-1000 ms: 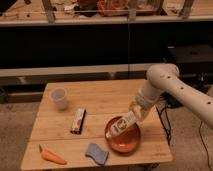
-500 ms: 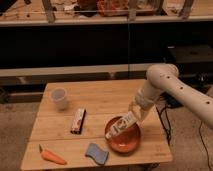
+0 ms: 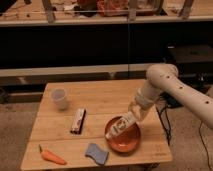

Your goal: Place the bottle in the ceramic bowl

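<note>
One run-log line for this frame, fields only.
gripper: shut on slim white plastic bottle, above wide orange-red ceramic bowl | bottle: tilted over bowl | released: no

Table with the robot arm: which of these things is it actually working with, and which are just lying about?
In the job: bottle, tilted over the bowl; gripper, shut on the bottle's upper end.
Lying about: cup, light bar, carrot, blue sponge.

Orange-red ceramic bowl (image 3: 126,146); above it, white bottle (image 3: 120,128) with reddish-brown label, in white gripper (image 3: 134,115); orange carrot (image 3: 52,157); blue-grey sponge (image 3: 96,153).
</note>
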`<act>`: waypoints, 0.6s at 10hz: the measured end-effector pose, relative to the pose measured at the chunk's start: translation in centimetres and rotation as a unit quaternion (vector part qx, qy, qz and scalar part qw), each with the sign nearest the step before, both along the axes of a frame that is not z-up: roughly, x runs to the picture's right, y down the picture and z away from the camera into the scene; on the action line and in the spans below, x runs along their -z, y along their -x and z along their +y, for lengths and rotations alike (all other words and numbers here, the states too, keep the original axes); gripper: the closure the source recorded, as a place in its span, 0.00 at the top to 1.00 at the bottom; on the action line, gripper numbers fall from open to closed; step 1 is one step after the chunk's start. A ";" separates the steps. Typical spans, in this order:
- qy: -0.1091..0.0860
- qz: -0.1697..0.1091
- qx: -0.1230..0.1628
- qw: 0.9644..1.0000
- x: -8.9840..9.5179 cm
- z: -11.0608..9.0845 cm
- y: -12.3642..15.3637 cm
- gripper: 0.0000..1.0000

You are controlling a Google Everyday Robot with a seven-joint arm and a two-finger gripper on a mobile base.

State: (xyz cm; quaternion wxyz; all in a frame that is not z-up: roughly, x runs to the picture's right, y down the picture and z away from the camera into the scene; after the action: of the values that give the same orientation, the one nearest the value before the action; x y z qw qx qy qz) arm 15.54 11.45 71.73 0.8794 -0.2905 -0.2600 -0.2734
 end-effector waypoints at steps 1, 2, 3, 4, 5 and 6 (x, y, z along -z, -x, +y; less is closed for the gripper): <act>0.000 -0.001 0.000 1.000 0.0 0.0 0.0 0.00; 0.000 -0.002 0.000 1.000 0.0 0.0 0.0 0.00; 0.000 -0.003 0.000 1.000 -0.1 0.0 0.0 0.00; 0.000 -0.004 0.000 1.000 -0.1 0.0 0.1 0.00; 0.001 -0.005 0.001 1.000 -0.1 0.0 0.1 0.00; 0.002 -0.006 0.001 1.000 -0.2 0.1 0.2 0.00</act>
State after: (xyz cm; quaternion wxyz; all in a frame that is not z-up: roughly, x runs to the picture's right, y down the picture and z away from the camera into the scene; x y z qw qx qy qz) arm 15.39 11.52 71.90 0.8768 -0.2905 -0.2658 -0.2760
